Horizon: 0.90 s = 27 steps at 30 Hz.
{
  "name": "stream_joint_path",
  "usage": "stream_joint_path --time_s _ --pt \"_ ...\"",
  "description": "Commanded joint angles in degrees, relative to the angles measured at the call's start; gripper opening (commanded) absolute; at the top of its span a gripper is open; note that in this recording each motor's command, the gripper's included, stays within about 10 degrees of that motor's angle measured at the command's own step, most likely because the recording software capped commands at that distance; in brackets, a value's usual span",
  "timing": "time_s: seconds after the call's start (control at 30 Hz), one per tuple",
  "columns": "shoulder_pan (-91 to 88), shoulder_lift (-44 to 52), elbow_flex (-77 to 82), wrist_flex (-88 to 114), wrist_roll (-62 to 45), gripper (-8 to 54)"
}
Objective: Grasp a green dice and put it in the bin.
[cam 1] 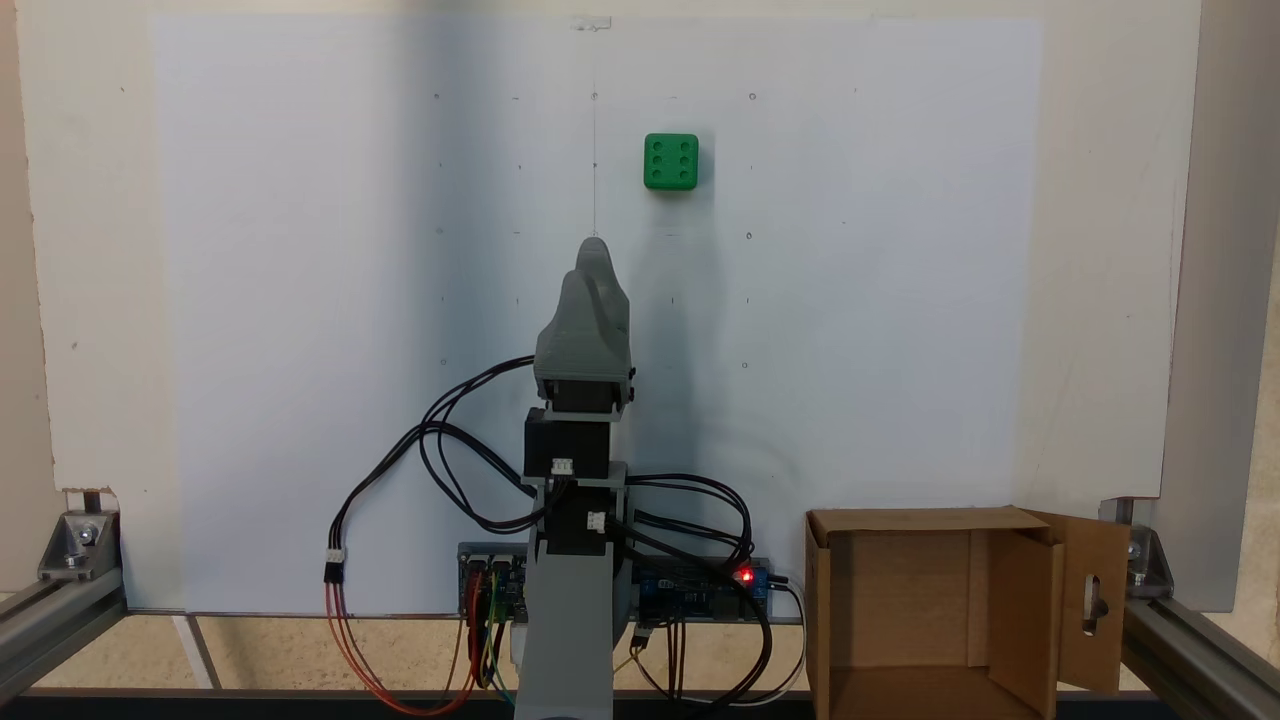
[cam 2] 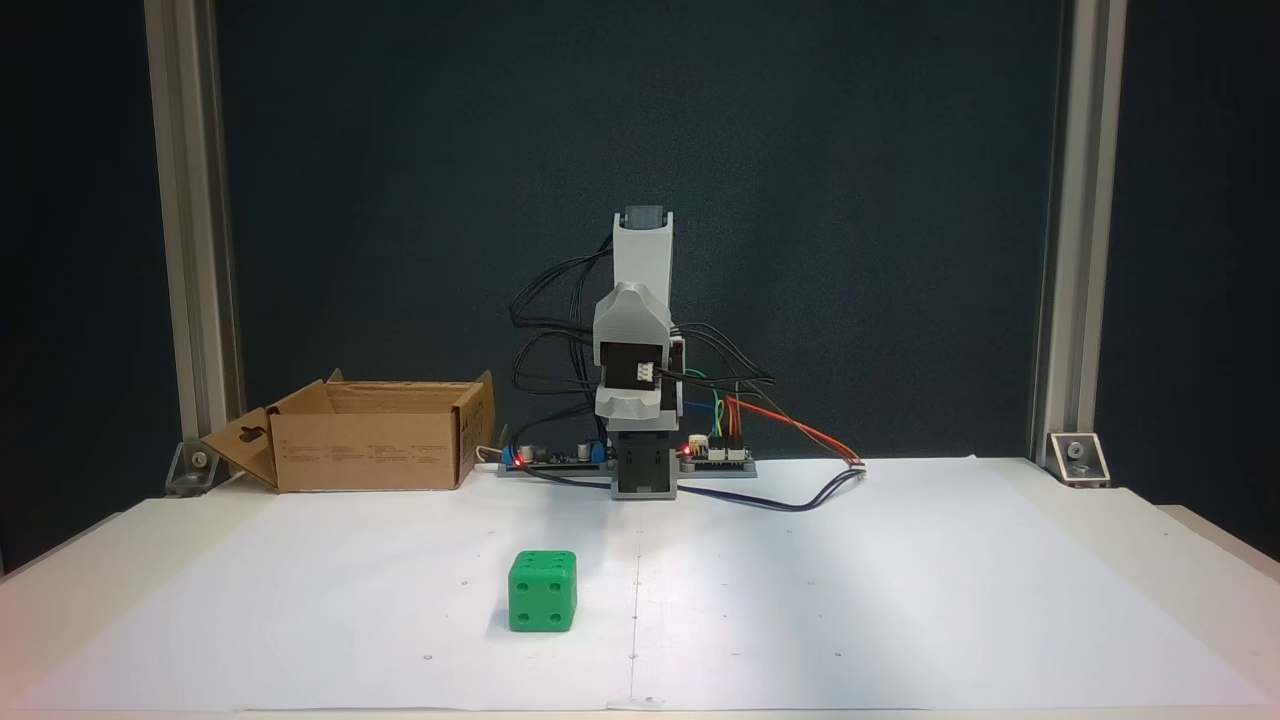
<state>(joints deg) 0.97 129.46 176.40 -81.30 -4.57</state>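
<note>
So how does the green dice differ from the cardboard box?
The green dice is a small bright green cube with rounded edges and recessed pips; the bin is brown corrugated cardboard and far larger. The dice is a closed block, while the bin is open at the top with flaps out, one with a handle slot. The dice sits out on the white sheet; the bin stands beside the arm's base. Both rest untouched.

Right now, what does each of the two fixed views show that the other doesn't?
In a fixed view, the dice shows a six-pip face and the bin shows its bare inside. In a fixed view, the dice shows a four-pip side and the bin shows its printed outer wall. Both fixed views share the dice on white paper, apart from the arm, with the bin by the arm's base.
</note>
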Motion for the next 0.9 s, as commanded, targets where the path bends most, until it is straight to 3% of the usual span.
stream_joint_path --time_s 0.0,0.53,0.87 --pt "0.3 6.0 2.9 -0.9 1.1 44.4" --pt "-0.3 6.1 2.8 0.1 1.1 43.8" --pt "-0.3 6.2 -15.1 31.8 1.1 44.2"
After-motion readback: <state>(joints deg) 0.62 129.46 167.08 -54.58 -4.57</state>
